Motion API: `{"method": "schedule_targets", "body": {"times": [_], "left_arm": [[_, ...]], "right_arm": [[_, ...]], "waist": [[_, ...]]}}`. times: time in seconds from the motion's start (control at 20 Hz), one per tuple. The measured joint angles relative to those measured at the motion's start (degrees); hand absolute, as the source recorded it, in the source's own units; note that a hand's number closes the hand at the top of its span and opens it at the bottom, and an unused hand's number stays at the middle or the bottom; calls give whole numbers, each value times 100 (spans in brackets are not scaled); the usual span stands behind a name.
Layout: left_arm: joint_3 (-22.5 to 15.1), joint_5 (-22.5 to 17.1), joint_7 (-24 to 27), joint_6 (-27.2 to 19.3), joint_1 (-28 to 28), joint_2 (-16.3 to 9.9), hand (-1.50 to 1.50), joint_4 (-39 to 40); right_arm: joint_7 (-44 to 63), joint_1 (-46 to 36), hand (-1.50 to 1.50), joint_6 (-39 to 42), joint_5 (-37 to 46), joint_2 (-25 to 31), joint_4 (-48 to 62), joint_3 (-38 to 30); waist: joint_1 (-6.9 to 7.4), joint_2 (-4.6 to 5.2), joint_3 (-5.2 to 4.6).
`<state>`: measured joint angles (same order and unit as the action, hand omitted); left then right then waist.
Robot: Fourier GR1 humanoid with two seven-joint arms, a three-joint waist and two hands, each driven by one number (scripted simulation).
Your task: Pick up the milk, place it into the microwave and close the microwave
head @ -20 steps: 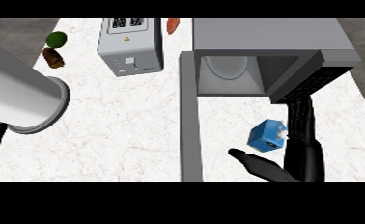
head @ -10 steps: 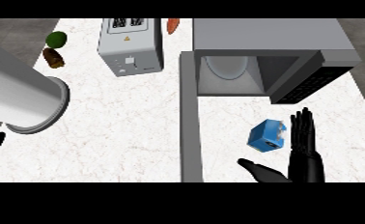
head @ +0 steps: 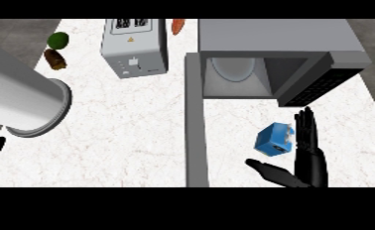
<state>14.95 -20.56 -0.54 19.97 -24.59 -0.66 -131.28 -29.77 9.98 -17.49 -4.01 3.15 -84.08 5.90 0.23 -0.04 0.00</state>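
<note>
- Reaching in from the lower edge, the right hand (head: 306, 155) stands open beside the milk (head: 275, 139), fingers straight along its right side and thumb spread below it, holding nothing; I take this as the set-up for a grasp.
- The milk, a small blue carton, sits on the counter (head: 132, 135) just in front of the microwave (head: 275, 60).
- The microwave's door (head: 322, 80) hangs open, ready for loading; only a pale round plate (head: 233, 68) shows inside.
- The left hand is out of sight.

— What's the surface like?
— A white marbled counter (head: 132, 125) fills most of the view, evenly lit.
— Anything beyond it?
— Dark grey floor (head: 26, 33) at the upper left corner
</note>
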Motion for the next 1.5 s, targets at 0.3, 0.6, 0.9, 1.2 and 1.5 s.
{"method": "schedule_targets", "body": {"times": [0.3, 0.6, 0.9, 1.2, 1.5], "left_arm": [[7, -7, -3, 40, -88, 25, -150, -98], [209, -171, 81, 201, -84, -43, -150, 91], [112, -115, -83, 94, -26, 12, -150, -87], [101, -93, -50, 65, -10, 2, -150, -3], [158, -138, 21, 172, -26, -10, -150, 169]], "right_arm": [[-353, -400, -150, -19, -87, -15, 874, -452], [-662, -688, -150, -256, -44, 115, 1770, -946], [-1204, -977, -150, 146, -230, 234, 2695, -1269], [-1429, -1041, -150, 1769, -508, 345, 2988, -892], [-1912, -1222, 150, 2010, -457, 243, 3036, -821]], "waist": [[7, 2, 1], [12, 5, 1], [11, 5, 2], [27, 4, 5], [12, 1, 1]]}}
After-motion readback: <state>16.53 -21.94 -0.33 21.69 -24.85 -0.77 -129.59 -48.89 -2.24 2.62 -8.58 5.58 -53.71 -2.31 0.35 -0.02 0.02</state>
